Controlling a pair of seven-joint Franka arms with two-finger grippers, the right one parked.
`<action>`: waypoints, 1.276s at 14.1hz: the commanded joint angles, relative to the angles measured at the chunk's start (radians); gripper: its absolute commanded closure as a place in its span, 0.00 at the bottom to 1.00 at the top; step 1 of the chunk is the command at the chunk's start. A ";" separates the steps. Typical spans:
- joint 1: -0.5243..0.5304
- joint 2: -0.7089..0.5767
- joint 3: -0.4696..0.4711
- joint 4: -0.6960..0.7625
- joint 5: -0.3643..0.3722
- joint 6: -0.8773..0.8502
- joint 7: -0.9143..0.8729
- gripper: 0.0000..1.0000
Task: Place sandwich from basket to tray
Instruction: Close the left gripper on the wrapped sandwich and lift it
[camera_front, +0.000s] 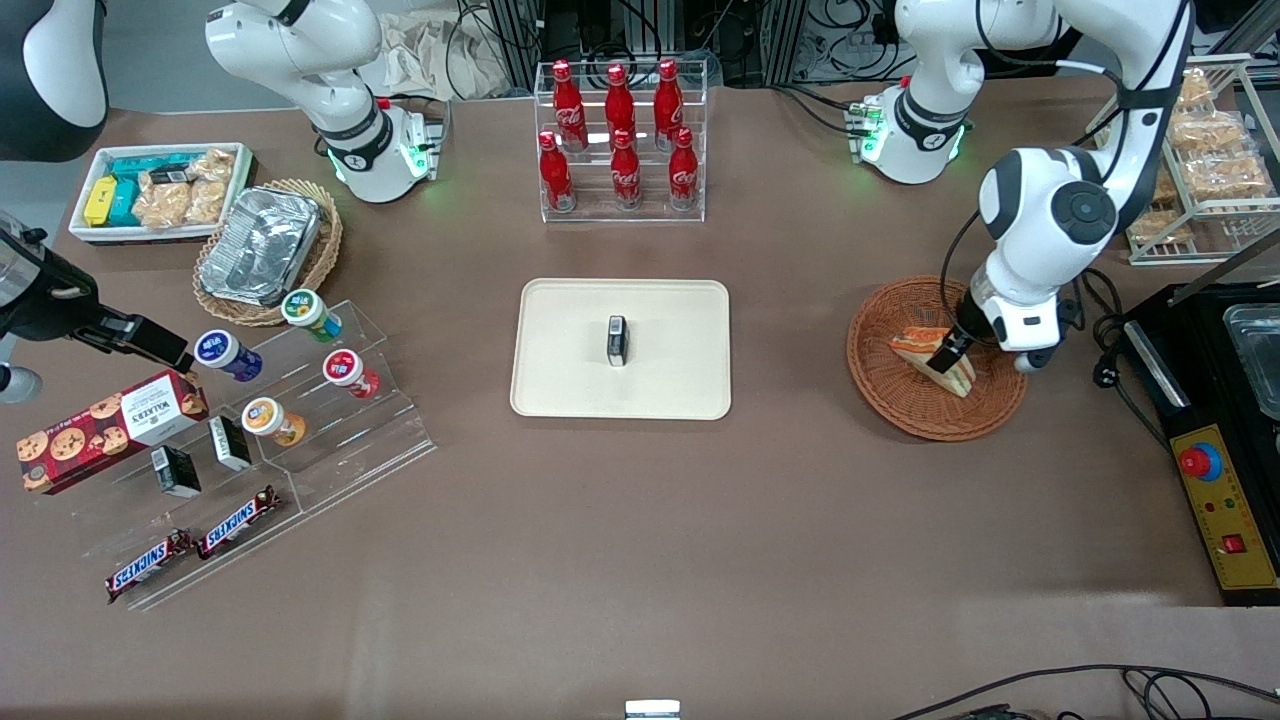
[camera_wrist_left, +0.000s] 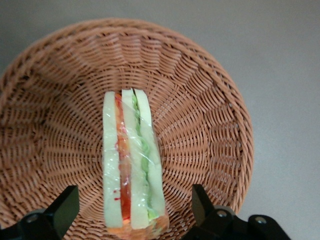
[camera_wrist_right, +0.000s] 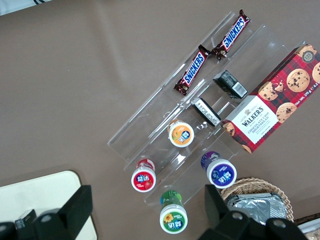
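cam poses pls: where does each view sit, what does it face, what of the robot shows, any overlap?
Front: high, facing both arms across the table; gripper open over the sandwich.
Left wrist: on the working arm, looking down into the basket; fingertips show.
Right wrist: on the parked arm, looking down at the snack stand.
Shared: front and left wrist both see sandwich and basket.

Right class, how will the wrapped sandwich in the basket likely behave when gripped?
The sandwich probably squashes easily: soft bread layers. Its shiny film wrap may be slippery. The open gripper is still above it; standing on edge, it might tip if nudged.
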 joint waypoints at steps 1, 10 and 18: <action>-0.024 0.018 0.009 -0.034 0.015 0.066 -0.041 0.00; -0.023 -0.056 0.016 -0.017 0.027 0.014 -0.077 1.00; -0.030 -0.190 -0.052 0.306 0.065 -0.657 -0.055 1.00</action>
